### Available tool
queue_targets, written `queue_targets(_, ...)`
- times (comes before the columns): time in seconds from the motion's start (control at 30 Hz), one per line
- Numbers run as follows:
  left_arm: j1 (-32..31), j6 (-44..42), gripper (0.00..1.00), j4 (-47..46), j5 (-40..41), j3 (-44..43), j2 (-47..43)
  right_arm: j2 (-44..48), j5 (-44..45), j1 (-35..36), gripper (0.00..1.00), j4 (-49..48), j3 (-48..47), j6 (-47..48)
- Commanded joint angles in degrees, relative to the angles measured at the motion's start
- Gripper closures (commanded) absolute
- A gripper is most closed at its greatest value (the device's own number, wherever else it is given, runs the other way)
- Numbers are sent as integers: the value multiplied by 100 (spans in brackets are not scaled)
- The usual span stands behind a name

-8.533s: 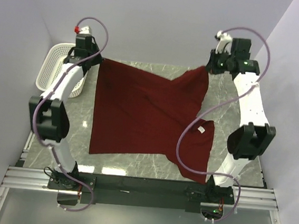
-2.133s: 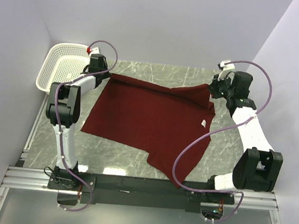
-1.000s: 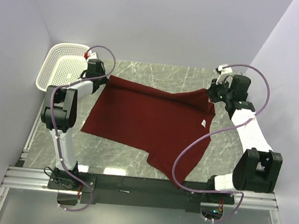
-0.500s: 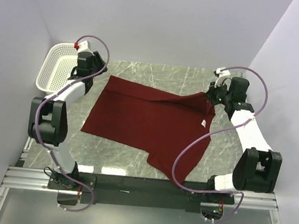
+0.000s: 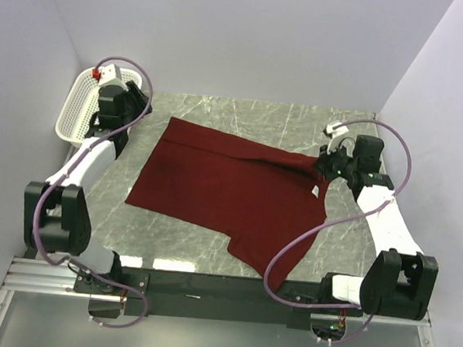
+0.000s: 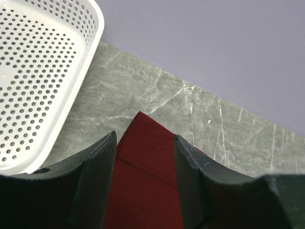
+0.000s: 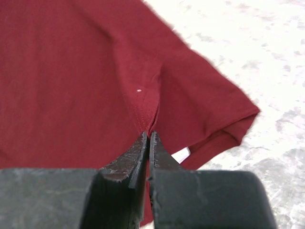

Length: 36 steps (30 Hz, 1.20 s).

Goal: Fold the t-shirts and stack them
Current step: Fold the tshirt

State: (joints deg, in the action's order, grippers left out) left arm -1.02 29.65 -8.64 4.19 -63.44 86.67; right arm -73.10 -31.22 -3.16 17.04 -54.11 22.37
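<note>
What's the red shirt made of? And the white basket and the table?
Shirt: soft matte knit cloth, probably cotton; it drapes and creases. Basket: white plastic, likely; smooth, slightly glossy, with rows of moulded holes. Table: looks like grey-green marble with white veins, though it could be a printed top.

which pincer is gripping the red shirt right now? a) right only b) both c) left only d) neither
a: the right pincer is pinched shut on a fold of the shirt, while the left pincer is open above the shirt's corner beside the basket, holding nothing.
</note>
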Motion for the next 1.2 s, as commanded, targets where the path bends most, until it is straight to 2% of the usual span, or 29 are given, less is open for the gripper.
queue_targets(0.0, 22, 32, 43, 20, -172, 182, -510, 305, -471, -10, 94, 571, 163, 818)
queue_targets(0.07, 23, 93, 43, 82, -225, 314, -729, 366, -647, 87, 86, 1157, 251, 1215)
queue_targets(0.1, 23, 120, 43, 100, -243, 367, -809, 384, -631, 131, 77, 1353, 278, 1626)
queue_targets(0.23, 23, 225, 43, 196, -304, 622, -1283, 454, -578, 175, 58, 2118, 462, 2402)
queue_targets(0.33, 31, 357, 43, 276, -462, 868, -1819, 630, -578, 175, 50, 2479, 576, 2763)
queue_targets(0.43, 31, 428, 43, 433, -646, 1114, -2487, 753, -456, 175, 49, 2227, 568, 2318)
queue_targets(0.53, 31, 358, 40, 819, -673, 1290, -3146, 325, -498, 210, 50, 1839, 158, 1421)
queue_targets(0.67, 23, 51, 31, 1408, -577, 1606, -4138, -1142, -307, 579, 50, 1909, -705, 202)
queue_targets(0.83, 31, -424, 24, 2296, -436, 2027, -5158, -2767, 1, 948, 50, 2181, -1943, -426)
queue_targets(1.0, 23, -697, 23, 2841, -436, 2283, -5582, -3579, 555, 984, 51, 2172, -2753, -971)
queue_targets(1.17, 22, -636, 23, 2798, -427, 2362, -5749, -4098, 784, 1028, 51, 2163, -3044, -1138)
